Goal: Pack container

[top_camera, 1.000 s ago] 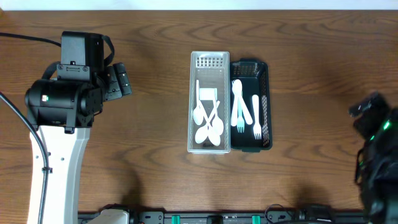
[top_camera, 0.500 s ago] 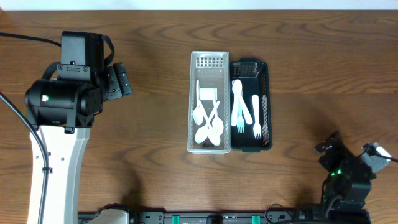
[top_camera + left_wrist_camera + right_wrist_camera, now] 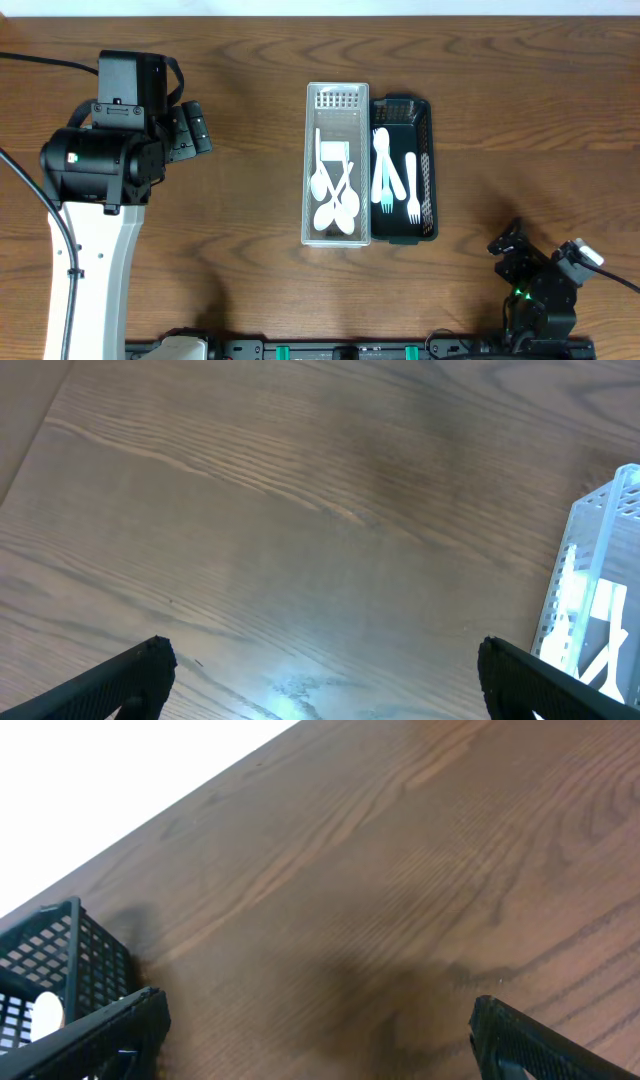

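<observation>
Two pairs of fingers are being held spread wide, with nothing gripped by either. In the left wrist view the left fingers (image 3: pixel 130 672) are being shown parted over bare bench (image 3: pixel 300 510). The white basket (image 3: pixel 592 575) is being seen ahead of them and off to their right, well apart. In the right wrist view the right fingers (image 3: pixel 115 1025) are likewise being shown open and empty, and only a corner of the black basket (image 3: pixel 60 960) is being caught ahead and to their left.

From overhead the two baskets are being shown touching side by side, long axes parallel and running away from the robot. The left fingers are being seen off the white basket's long wall, facing across that axis. The white basket is being judged the left arm's to reach. The black one is being judged the right arm's, with that arm seen folded off its near corner.

White spoons (image 3: pixel 335 205) are being carried in the translucent white basket, roughly lengthwise and overlapped. Pale forks (image 3: pixel 411 192) are being carried lengthwise in the black mesh one. No loose cutlery is being shown on the bench, so the packing is being judged nearly or wholly done.
</observation>
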Tool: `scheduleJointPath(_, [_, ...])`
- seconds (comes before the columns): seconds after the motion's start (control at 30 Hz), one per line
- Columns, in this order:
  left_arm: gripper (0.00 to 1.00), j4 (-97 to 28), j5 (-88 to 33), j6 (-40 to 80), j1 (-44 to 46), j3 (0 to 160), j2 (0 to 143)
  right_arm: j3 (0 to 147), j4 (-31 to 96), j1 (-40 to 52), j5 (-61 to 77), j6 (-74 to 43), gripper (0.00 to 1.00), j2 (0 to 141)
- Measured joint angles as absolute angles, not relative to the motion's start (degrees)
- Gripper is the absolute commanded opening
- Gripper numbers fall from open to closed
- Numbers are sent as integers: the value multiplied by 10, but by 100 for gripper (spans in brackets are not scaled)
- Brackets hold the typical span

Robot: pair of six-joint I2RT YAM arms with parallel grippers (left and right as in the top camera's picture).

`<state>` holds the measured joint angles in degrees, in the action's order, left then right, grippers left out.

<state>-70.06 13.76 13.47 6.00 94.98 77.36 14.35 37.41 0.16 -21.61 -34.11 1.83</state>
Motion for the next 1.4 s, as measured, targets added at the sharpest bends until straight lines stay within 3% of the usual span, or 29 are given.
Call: scheduleJointPath(1.4, [98, -701, 138, 135, 60, 950, 774, 97, 354, 2, -194, -354, 99, 10])
